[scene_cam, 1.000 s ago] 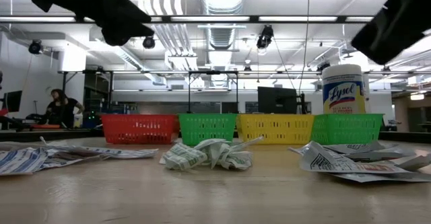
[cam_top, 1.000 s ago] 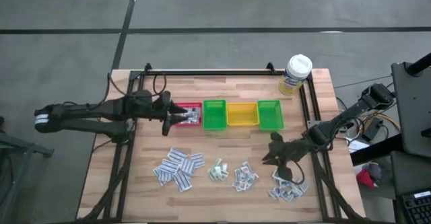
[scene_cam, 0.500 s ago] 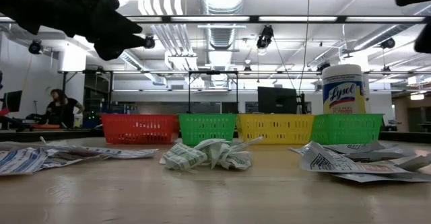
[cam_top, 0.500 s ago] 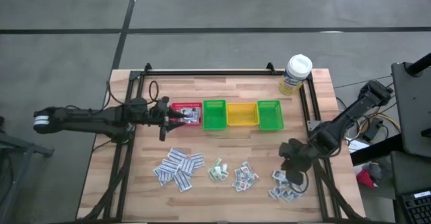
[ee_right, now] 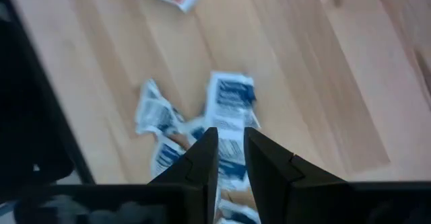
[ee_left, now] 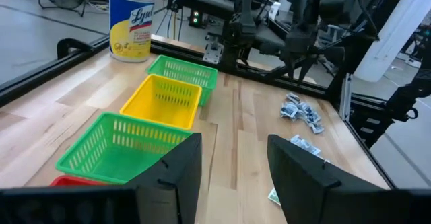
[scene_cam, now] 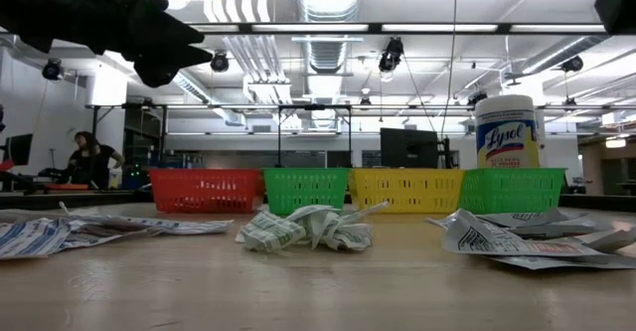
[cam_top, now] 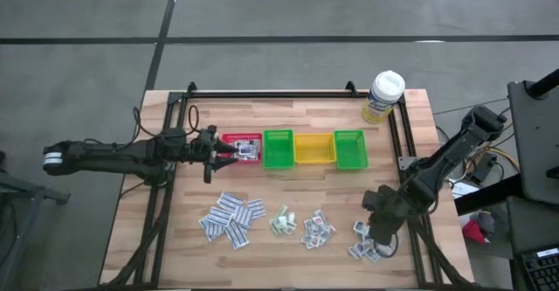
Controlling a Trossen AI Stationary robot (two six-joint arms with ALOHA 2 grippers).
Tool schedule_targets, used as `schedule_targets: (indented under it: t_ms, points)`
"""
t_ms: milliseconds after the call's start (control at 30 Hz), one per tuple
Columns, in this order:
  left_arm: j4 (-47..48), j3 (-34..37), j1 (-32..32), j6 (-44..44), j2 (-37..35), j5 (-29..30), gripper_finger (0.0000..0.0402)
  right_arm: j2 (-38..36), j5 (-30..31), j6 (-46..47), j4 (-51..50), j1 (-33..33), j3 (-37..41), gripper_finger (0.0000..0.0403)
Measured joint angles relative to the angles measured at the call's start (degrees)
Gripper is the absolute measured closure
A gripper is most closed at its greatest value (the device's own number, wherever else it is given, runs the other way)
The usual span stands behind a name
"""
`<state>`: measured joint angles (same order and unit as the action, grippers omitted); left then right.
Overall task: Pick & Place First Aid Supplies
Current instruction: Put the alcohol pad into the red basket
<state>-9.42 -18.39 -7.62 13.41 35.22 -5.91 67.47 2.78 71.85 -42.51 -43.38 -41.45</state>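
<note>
Packets (cam_top: 369,243), small flat white paper with blue and grey print, lie heaped near the table's (cam_top: 288,116) right front edge, directly beneath the right gripper (ee_right: 229,160), whose fingers stand narrowly parted and empty. Best practice, by judgement: descend straight, pinch one top packet only. Left gripper (ee_left: 232,167), spread and empty, hangs beside the red bin (cam_top: 244,147).
</note>
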Motion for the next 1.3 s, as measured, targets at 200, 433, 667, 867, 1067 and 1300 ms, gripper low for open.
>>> schedule_targets:
  t_ms: [200, 433, 667, 867, 1067, 1300]
  points:
    - [0.04, 0.00, 0.00, -0.64, -0.02, -0.02, 0.0239, 3.80, -4.39, 0.34, -0.69, 0.00, -0.04, 0.0302]
    - [0.06, 0.00, 0.00, -0.74, -0.02, -0.02, 0.0239, 5.04, -4.61, 1.71, -0.60, 0.04, -0.04, 0.0261]
    - [0.08, 0.00, 0.00, -0.76, 0.00, -0.02, 0.0239, 5.06, -4.57, 3.24, -0.19, 0.15, -0.04, 0.0231]
    - [0.10, 0.00, 0.00, -0.79, 0.00, -0.02, 0.0239, 5.06, -4.47, 5.98, 0.73, 0.15, 1.01, 0.0221]
    - [0.10, 0.00, 0.00, -0.79, 0.00, -0.02, 0.0239, 5.06, -4.19, 7.30, 3.09, 0.15, 2.83, 0.0218]
    - [0.10, 0.00, -0.01, -0.81, 0.00, -0.02, 0.0239, 5.06, -4.14, 8.80, 8.90, 0.26, 6.11, 0.0219]
